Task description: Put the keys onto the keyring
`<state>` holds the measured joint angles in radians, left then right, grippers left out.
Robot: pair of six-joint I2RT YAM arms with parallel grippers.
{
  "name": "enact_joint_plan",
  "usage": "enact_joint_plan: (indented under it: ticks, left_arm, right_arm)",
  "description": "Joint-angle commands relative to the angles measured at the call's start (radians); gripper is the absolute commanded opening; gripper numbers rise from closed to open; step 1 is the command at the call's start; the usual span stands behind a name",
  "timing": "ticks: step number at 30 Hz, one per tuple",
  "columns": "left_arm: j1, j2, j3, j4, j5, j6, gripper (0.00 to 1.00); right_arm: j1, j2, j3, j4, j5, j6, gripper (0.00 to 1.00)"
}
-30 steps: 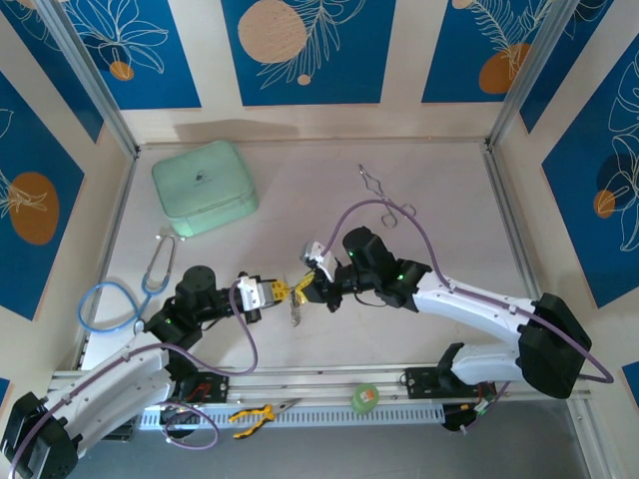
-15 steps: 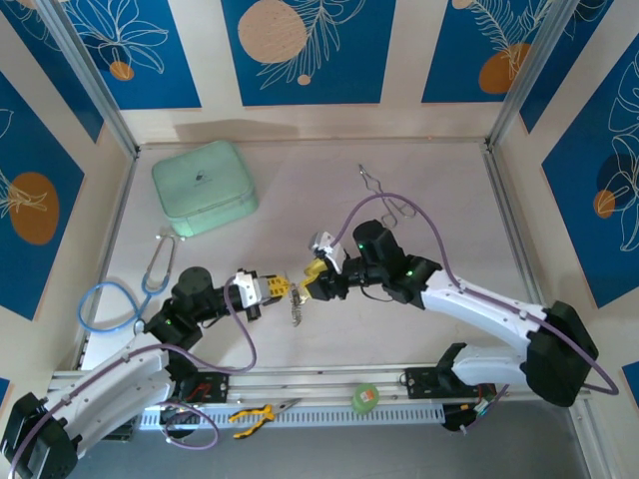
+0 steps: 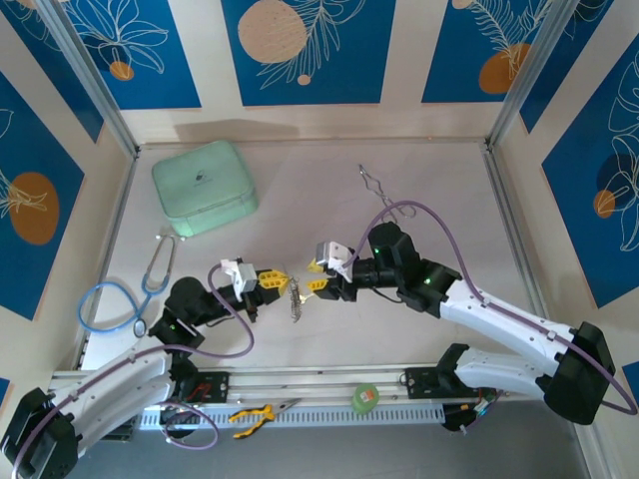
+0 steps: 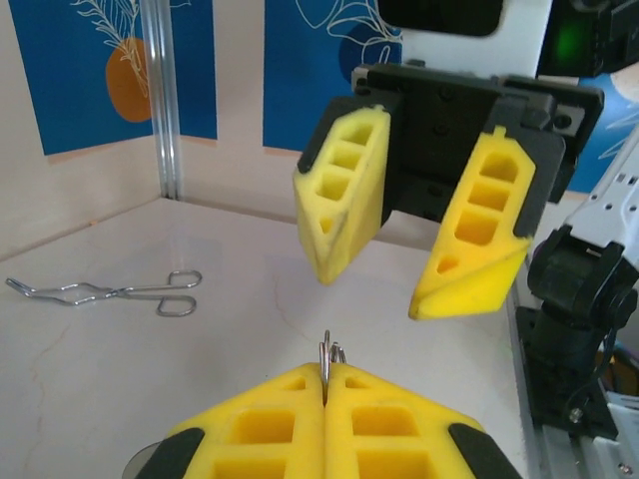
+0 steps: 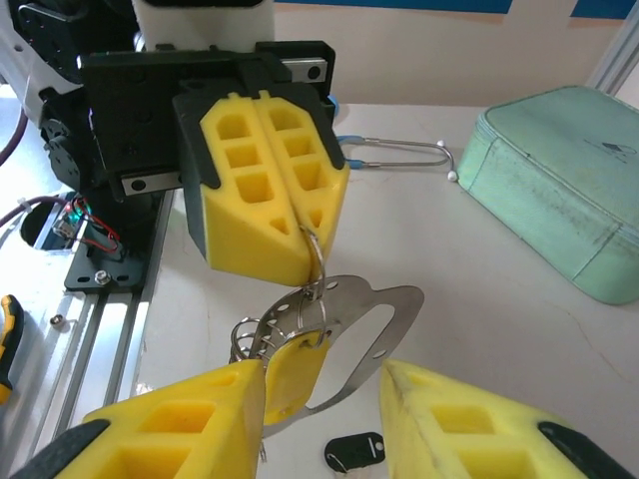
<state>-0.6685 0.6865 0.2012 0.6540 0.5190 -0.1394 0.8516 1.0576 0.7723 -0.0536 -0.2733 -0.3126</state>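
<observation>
Keyring (image 5: 318,261) hangs over pale table (image 3: 300,180); blue leaf-print panels (image 3: 308,50) all round

No word, number or brand can be read. The mint-green case (image 3: 205,187) bears a small dark mark on its lid, too small to make out.

Case (image 3: 205,187): mint-green, rounded corners, lying far-left on the pale worktop (image 3: 449,200).
Stethoscope (image 3: 157,261): blue tubing and metal earpieces, by the left edge, just nearer than the case.
Forceps (image 4: 120,292): silver, flat, far side, right of centre.
Pliers (image 3: 252,413): yellow-handled, on the near rail.
Tape roll (image 3: 365,397): green, right of the pliers.
</observation>
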Motion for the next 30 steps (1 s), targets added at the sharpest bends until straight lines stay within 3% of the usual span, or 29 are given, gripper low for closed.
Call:
enact_joint_plan:
  ticks: [1, 30]
  left_arm:
    - [-0.008, -0.021, -0.009, 0.105, 0.005, -0.078, 0.0]
    - [-0.007, -0.023, -0.023, 0.133, 0.071, -0.028, 0.0]
  right_arm:
    - [0.018, 0.008, 0.024, -0.001, 0.011, -0.02, 0.33]
    - [0.027, 0.096, 0.082, -0.002, -0.079, 0.092, 0.1]
